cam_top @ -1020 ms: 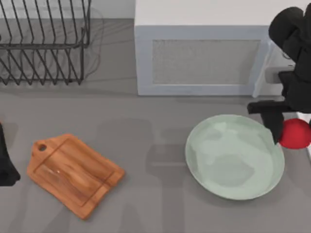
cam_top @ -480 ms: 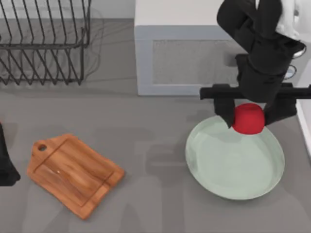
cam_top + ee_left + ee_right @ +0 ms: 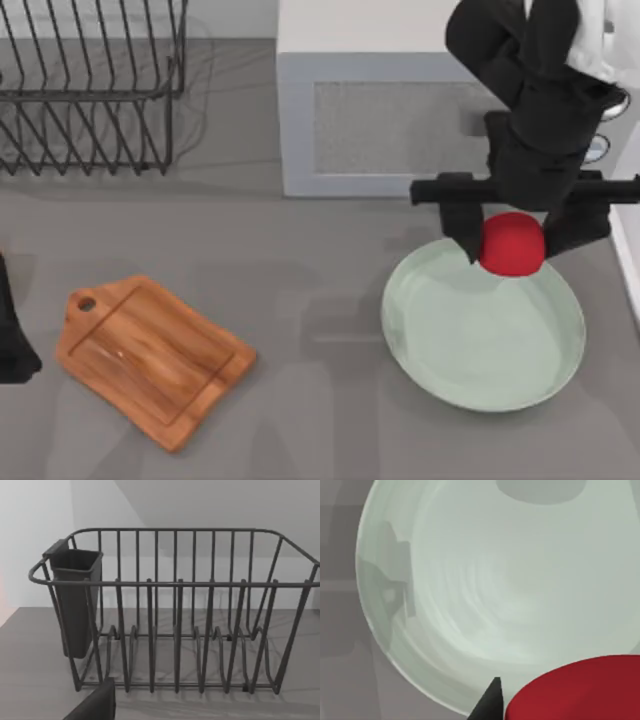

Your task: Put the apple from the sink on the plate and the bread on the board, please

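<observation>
Over the last second: right gripper point(image 3: 512, 243) swung in from the surface's far right edge, carrying the apple point(image 3: 512, 243) leftward to the far rim of the plate point(image 3: 470, 340). Apple was off the plate's right side, now sits over its far edge, clamped between the fingers point(image 3: 462, 228). Right arm now covers more of the white unit point(image 3: 400, 120). In the last half second, nearly no motion.
</observation>
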Controlling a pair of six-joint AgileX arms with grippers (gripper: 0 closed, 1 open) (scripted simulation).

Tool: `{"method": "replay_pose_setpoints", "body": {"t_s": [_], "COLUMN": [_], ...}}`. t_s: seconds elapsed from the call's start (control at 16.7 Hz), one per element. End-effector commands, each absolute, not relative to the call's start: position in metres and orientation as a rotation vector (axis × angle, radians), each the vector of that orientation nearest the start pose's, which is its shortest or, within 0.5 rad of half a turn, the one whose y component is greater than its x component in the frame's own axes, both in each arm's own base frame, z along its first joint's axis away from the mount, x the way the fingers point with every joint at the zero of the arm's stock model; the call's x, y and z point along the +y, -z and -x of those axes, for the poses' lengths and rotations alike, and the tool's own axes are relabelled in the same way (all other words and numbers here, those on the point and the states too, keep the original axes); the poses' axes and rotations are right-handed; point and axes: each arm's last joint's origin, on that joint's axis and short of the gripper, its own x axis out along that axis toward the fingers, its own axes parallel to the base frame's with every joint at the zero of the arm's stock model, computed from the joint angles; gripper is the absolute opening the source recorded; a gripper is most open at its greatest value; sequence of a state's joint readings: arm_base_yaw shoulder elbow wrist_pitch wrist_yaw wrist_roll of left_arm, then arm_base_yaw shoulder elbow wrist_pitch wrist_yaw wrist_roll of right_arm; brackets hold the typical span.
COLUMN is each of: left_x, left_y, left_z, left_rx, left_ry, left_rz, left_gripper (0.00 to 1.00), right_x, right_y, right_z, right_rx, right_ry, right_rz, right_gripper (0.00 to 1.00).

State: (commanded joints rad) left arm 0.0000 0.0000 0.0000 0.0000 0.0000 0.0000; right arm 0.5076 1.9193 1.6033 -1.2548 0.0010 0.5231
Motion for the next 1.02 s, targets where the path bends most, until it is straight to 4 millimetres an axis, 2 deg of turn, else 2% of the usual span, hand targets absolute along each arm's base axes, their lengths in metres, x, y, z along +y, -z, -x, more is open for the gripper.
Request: {"method": "replay_pose_setpoints", "body": {"t_s": [0.54,1.02], "left_x": [-0.0012,-0.0012], "left_y": [-0.16,-0.16], "left_z": [-0.1057,-0.1057], "left_rx": [0.0,0.0], "left_ry": [0.0,0.0], "left_rz": [0.0,0.0], "left_gripper": [1.0,1.0], "right_x": [0.1821,0.1821], "right_y": [-0.23,-0.23], "right_z": [-0.3194,-0.3194], "right_rx": [1.571,1.571], "right_ry": [0.008,0.008], "right_rz": [-0.008,-0.008], "right_gripper": [0.98,1.0]}}
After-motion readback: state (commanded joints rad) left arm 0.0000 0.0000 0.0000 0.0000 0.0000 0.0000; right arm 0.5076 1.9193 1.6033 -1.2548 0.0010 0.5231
